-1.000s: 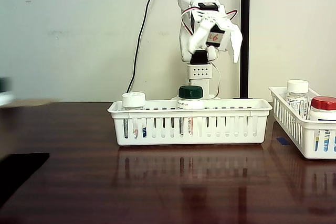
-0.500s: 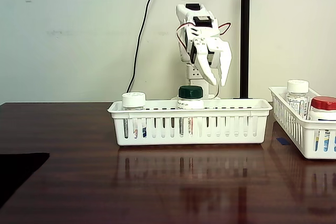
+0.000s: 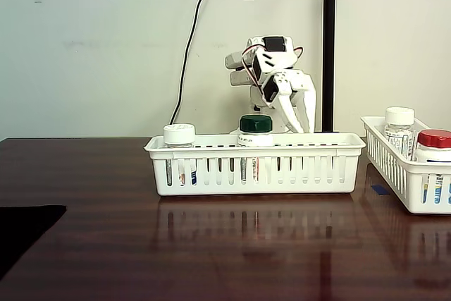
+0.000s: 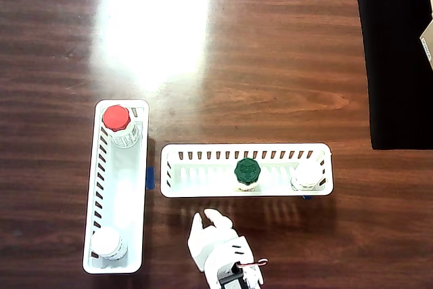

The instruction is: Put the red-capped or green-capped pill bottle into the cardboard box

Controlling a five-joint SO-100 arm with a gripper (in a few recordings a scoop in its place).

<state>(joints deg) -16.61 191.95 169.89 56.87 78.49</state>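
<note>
While the dark wooden table (image 3: 106, 244) stretches bare across the left of the fixed view, a black mat (image 3: 21, 230) lies at its lower left corner. Further right stands a long white slotted basket (image 3: 255, 167), its long side running across that view. A white-capped bottle (image 3: 179, 135) stands upright at its left end, and the green-capped pill bottle (image 3: 255, 126) stands upright near its middle: a dark green ribbed cap over a pale body with a printed label seen through the slots. Its long axis is vertical, cap pointing up. From overhead the green-capped pill bottle (image 4: 247, 170) sits mid-basket against the near wall, with the white-capped bottle (image 4: 308, 175) toward the right end of the basket (image 4: 203, 157). Just behind the basket in the fixed view, right of the green cap, the white gripper (image 3: 299, 119) hangs with fingers pointing down, nearly closed and holding nothing; overhead, the gripper (image 4: 208, 220) lies just outside the basket wall. At the far right of the fixed view a second white basket (image 3: 394, 167) holds a white-capped bottle (image 3: 399, 128) and the red-capped pill bottle (image 3: 435, 147), upright too.
</note>
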